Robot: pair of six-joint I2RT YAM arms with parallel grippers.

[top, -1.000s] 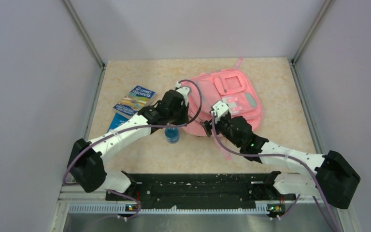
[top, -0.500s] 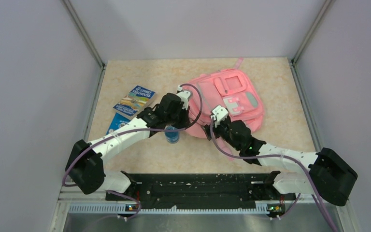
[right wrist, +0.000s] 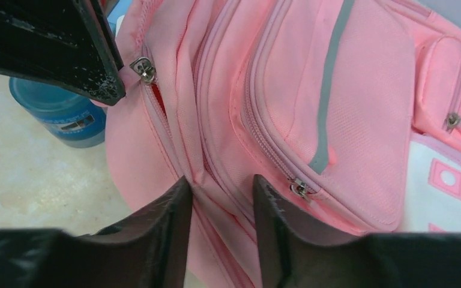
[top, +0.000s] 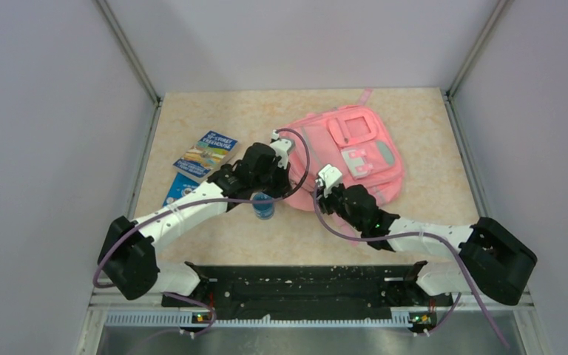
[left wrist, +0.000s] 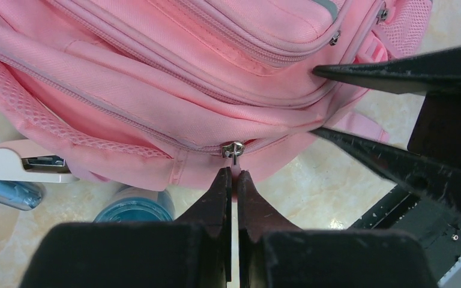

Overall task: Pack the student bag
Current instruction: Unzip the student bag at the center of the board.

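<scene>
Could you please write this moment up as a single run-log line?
left gripper: shut on zip pull | right gripper: closing on fabric fold | backpack: main zip closed | bottle, books: outside

The top external camera looks steeply down from above the counter's (top: pixel 214 118) near edge, taking in every corner. Both wrist cameras sit close against the student bag (top: pixel 351 151), facing it from opposite sides, sharing its near-left zipped seam.

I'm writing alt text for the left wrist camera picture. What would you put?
The left gripper, fingers closed together, sits just below a metal zip pull on the student bag. The right gripper's dark fingers press the bag from the right; a blue-lidded jar stands lower left.
</scene>
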